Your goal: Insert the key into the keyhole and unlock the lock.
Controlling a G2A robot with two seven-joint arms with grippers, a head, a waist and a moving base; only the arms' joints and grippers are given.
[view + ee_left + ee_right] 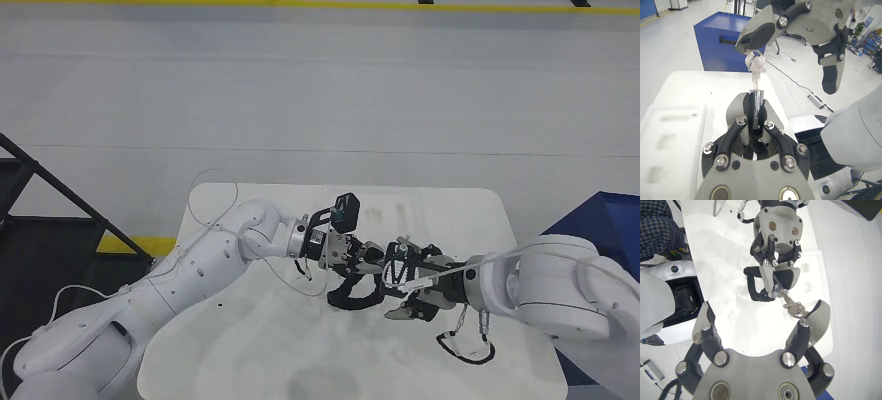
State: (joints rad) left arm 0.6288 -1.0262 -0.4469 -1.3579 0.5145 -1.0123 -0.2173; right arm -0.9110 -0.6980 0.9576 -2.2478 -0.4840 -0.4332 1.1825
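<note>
My left gripper [753, 99] is shut on the lock [756, 106], a chrome cylinder with a looped black cable [751, 289], and holds it above the table. The silver key [755, 64] is in the keyhole, its head and ring sticking out. My right gripper [762, 308] is open and wide, facing the lock. One of its fingers [819, 313] touches the key's head; the other stands well clear. From the top, the left gripper [352, 262] and right gripper [400, 275] meet over the table's middle.
A white foam tray [668, 132] with cut-out recesses lies on the white table [250, 340] beside the left gripper. A blue cabinet [725, 41] stands off the table's right end. A black cable loop [465, 350] hangs under the right wrist.
</note>
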